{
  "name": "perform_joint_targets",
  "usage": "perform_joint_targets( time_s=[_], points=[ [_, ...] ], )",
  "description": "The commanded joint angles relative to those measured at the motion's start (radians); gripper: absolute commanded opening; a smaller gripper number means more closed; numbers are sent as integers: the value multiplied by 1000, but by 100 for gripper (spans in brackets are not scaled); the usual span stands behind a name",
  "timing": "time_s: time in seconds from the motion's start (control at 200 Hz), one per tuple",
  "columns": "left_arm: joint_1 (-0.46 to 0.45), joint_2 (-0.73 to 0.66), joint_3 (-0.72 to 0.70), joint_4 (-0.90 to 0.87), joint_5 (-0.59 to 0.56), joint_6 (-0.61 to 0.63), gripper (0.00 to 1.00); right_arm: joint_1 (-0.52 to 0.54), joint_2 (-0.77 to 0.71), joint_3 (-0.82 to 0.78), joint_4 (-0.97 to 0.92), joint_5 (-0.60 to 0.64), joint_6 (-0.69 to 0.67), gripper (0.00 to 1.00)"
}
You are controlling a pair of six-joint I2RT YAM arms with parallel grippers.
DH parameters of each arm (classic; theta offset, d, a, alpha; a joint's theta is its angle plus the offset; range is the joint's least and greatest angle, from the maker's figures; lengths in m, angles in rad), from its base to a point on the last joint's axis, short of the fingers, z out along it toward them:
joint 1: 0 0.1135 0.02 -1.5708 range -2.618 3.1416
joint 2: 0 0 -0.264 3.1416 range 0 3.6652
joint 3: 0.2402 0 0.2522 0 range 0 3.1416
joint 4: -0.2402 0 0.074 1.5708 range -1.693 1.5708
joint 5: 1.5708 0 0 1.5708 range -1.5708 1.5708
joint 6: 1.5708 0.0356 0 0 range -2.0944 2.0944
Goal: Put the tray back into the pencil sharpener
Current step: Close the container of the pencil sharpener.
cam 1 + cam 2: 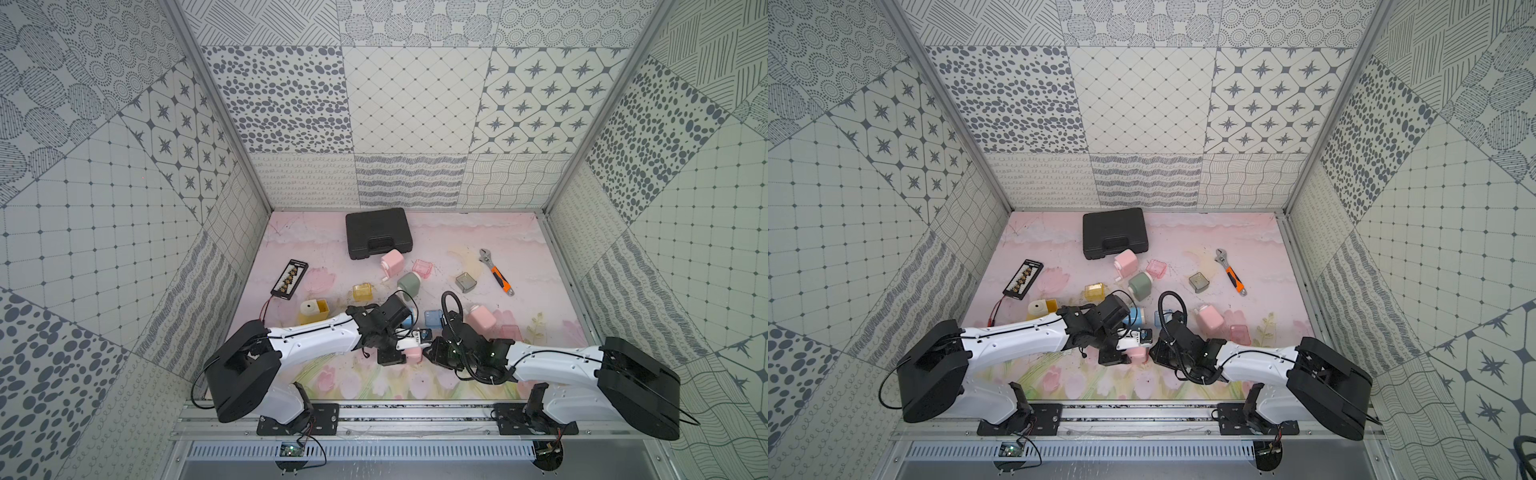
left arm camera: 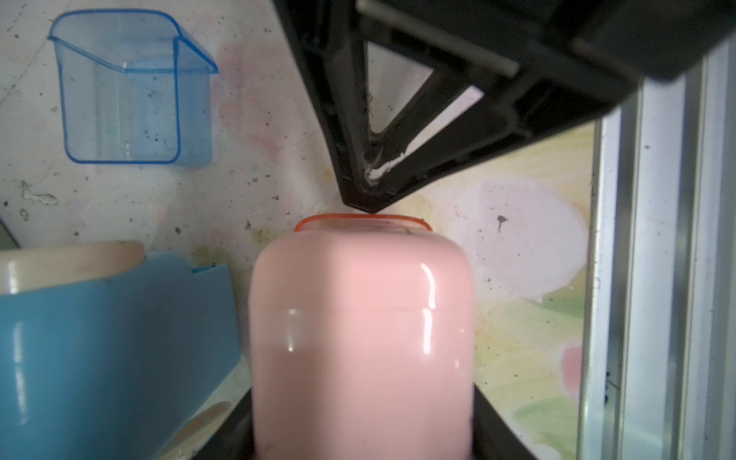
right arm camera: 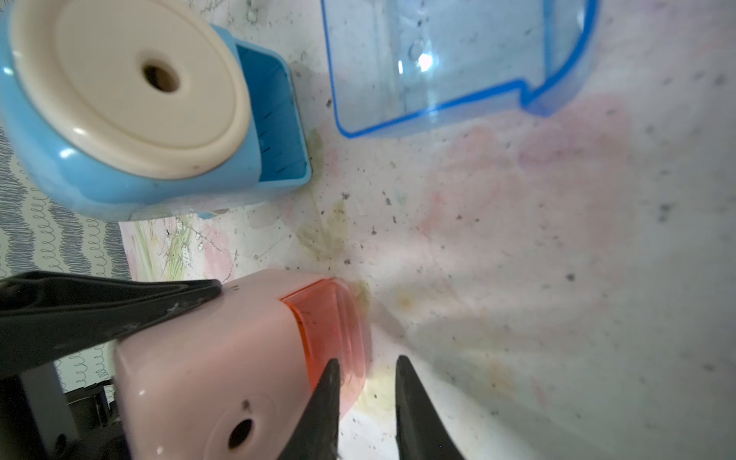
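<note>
While left claw (image 2: 362,418) grips pink sharpener (image 2: 360,318), red tray (image 3: 330,322) sits inside

Glossy plastic pink sharpener (image 2: 358,338); translucent plastic red tray (image 3: 330,318); matt, gritty table mat (image 3: 517,239).

Black case (image 1: 378,232) (closed) lies well apart from orange-handled wrench (image 1: 497,273).

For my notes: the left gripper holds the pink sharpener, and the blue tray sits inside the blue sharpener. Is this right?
No: the blue tray lies loose beside the blue sharpener, whose slot is empty, as the right wrist view shows. The left gripper does hold the pink sharpener.
</note>
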Motion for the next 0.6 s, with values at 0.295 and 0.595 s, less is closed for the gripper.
perform_joint_targets(
  time_s=[0.295, 0.595],
  points=[
    [-24, 24, -5, -17, 28, 14, 48, 1, 25, -2, 102, -30, 30, 27],
    [-35, -118, 9, -22, 32, -144, 17, 1, -281, 30, -277, 198, 4, 30]
  ],
)
